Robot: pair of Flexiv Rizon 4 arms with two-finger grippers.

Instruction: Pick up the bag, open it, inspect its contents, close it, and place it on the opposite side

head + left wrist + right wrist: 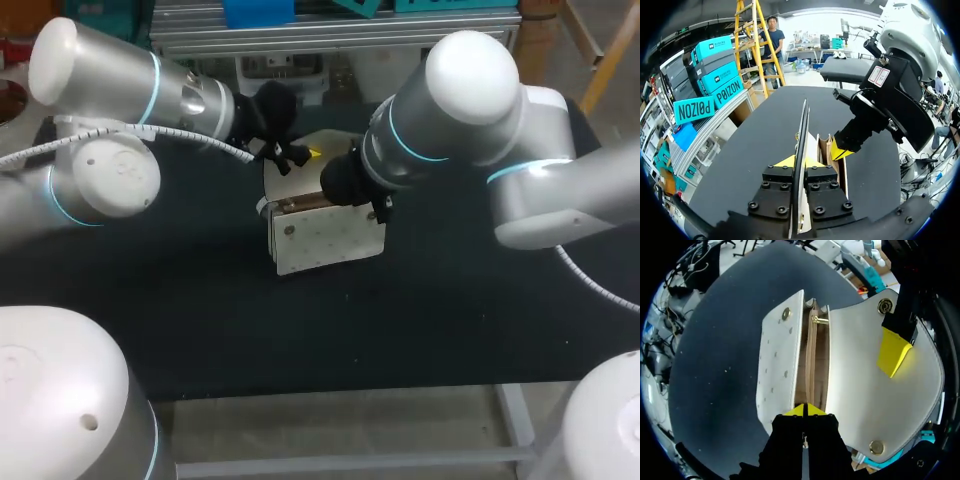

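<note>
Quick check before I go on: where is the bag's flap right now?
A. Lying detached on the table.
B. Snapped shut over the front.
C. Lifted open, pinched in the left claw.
C: the left claw is clamped on the edge of the flap, and the mouth of the bag lies open.

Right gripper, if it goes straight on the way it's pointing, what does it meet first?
Most likely the tan inside of the bag: the right gripper points into its open mouth, beside the flap that the left gripper holds. Depth is unclear.
</note>
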